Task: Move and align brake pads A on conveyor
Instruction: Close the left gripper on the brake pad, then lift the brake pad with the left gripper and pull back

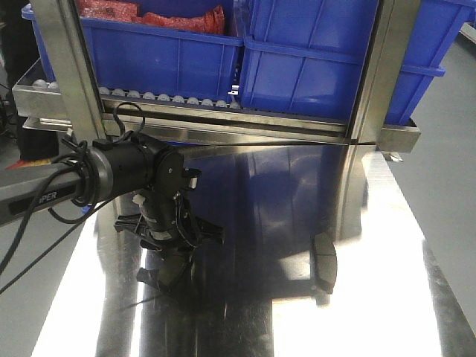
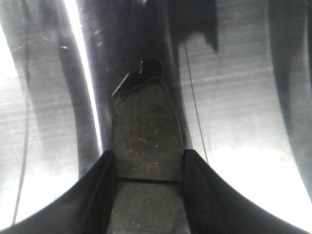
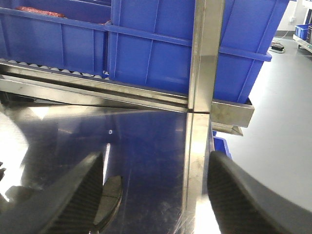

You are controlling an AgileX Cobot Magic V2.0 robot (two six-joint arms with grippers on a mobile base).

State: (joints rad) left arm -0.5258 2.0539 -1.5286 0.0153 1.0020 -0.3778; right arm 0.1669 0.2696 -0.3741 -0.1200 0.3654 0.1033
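Brake pads on polished steel: one gripped, one loose.
Front view: left pincer (image 1: pixel 165 274), lower left, points down at the mirror-bright table (image 1: pixel 253 223), closed on a dark item. The loose pad (image 1: pixel 325 265), a flat curved oblong, lies right of centre, long axis up-frame. Glossy blue bins (image 1: pixel 312 67) stand above. Left wrist view: held pad (image 2: pixel 145 131), grainy matt grey, clamped by its long edges between black fingers (image 2: pixel 97 195); long axis up-frame, groove crosswise. Right wrist view: right pincer (image 3: pixel 155 195) spread wide, empty; loose pad at lower left, beside one ribbed finger.
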